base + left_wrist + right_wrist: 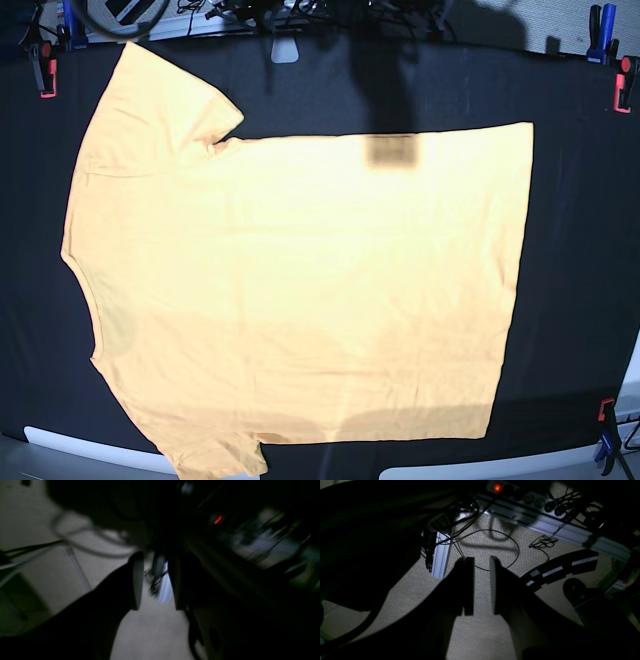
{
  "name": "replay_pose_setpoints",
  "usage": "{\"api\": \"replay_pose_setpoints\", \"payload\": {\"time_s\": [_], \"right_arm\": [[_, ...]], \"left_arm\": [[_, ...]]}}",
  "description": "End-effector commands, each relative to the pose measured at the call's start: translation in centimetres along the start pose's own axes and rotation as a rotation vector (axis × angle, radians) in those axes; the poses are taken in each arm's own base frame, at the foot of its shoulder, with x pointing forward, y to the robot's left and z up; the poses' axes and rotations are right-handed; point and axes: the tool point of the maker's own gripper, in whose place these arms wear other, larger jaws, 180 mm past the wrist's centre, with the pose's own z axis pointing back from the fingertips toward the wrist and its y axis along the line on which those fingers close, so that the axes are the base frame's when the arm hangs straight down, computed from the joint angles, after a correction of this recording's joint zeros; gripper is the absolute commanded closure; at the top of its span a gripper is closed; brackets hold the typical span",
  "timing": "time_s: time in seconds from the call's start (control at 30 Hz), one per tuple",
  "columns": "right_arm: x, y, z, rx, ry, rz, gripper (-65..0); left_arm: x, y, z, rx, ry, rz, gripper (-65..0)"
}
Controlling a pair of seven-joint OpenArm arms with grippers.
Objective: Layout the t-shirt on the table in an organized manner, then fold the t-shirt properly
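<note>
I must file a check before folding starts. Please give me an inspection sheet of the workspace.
Surface: table under black cloth, clamps at corners.
Job's things: t-shirt spread flat, collar at the base view's left.
Clutter: nothing seen on the cloth.
Grippers: left gripper and right gripper open, empty, hanging over the floor.
Cables: loose wires and a power strip on the floor.
Surroundings: dim, metal frame rail.

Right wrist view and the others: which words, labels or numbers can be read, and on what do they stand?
None can be read.
White labels on the black curved track: too small.
Red-and-white sticker at the right edge: blurred.
T-shirt: no print.
Left wrist view: blurred, no text.
</note>
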Motion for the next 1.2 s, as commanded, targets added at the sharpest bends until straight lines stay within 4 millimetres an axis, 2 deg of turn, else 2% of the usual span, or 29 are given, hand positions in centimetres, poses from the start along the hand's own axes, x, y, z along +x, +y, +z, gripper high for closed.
{"api": "replay_pose_setpoints", "payload": {"time_s": [0.0, 0.3, 0.73, 0.83, 0.97, 1.17], "right_arm": [[-0.1, 0.0, 0.0, 0.0, -0.004, 0.001, -10.7], [-0.3, -1.0, 0.0, -0.013, 0.001, -0.144, -10.7], [-0.7, -0.5, 0.1, 0.025, -0.005, -0.104, -10.6], [-1.3, -0.8, 0.1, 0.021, 0.003, -0.1, -10.7], [-1.9, -1.4, 0.4, 0.02, -0.005, -0.096, -10.6], [-3.5, -1.3, 1.6, 0.046, -0.008, -0.089, -10.6]], "left_arm": [[-0.7, -0.5, 0.2, -0.01, 0.007, 0.005, -18.7], [-0.4, -0.5, 0.2, -0.01, -0.009, 0.004, -18.7], [0.6, -0.6, 0.2, -0.016, -0.039, 0.002, -18.7], [0.6, -0.8, 0.6, -0.027, -0.06, -0.07, -18.7], [0.2, 0.3, 1.2, -0.015, -0.083, -0.068, -18.7], [-0.6, 3.5, 2.1, 0.025, -0.084, -0.091, -18.5]]}}
